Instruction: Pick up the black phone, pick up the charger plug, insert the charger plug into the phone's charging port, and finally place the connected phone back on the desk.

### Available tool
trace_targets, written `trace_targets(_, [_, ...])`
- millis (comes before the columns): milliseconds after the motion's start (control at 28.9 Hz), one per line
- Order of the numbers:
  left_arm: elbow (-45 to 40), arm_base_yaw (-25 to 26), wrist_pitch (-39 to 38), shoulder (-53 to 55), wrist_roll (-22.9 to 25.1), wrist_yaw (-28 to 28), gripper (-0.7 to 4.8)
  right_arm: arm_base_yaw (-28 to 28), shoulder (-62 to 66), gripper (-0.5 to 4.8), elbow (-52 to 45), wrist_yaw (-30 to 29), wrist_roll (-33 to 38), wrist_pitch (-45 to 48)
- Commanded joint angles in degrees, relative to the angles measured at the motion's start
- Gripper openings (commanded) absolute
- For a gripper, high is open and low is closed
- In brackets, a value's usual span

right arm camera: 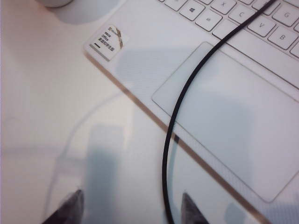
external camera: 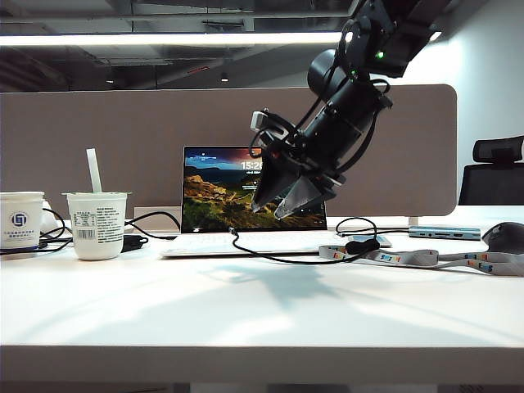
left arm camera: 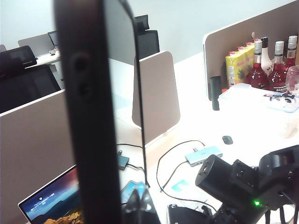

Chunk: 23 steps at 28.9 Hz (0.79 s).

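The black phone [left arm camera: 88, 112] stands upright and edge-on close to the left wrist camera, high over the desk [external camera: 246, 319]. My left gripper [left arm camera: 133, 201] is shut on it, with one finger showing beside the slab; neither shows in the exterior view. The charging port is not visible. My right gripper [external camera: 268, 211] hangs open just above the laptop's front edge. Between its fingertips [right arm camera: 189, 205] runs the thin black cable [right arm camera: 170, 140], which crosses the touchpad. The right gripper [right arm camera: 132, 205] holds nothing. The charger plug at the cable's end is over the laptop's keyboard.
An open white laptop [external camera: 221, 196] sits mid-desk. Two paper cups [external camera: 97, 225] stand at the left. A lanyard [external camera: 426, 258], a grey-blue hub [external camera: 446, 233] and a mouse [external camera: 508, 236] lie at the right. A fabric partition [external camera: 98, 139] backs the desk.
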Motion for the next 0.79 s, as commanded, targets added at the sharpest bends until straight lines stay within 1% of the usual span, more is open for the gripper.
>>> trace_targets(35, [0.5, -0.1, 2.4, -0.5, -0.2, 0.0, -0.07, 0.1, 1.2, 2.63, 0.3, -0.4, -1.4, 2.6])
trace_targets(622, [0.5, -0.1, 2.3, -0.5, -0.2, 0.0, -0.07, 0.3, 6.6, 2.61, 0.3, 0.0, -1.4, 8.1])
trace_targets(760, [0.5, -0.1, 2.3, -0.5, -0.2, 0.0, -0.07, 0.8, 7.4, 2.60, 0.3, 1.6, -1.4, 8.4])
trace_targets(795, [0.5, -0.1, 2.3, -0.5, -0.2, 0.0, -0.07, 0.9, 7.5, 2.52, 0.3, 2.4, -1.7, 8.2])
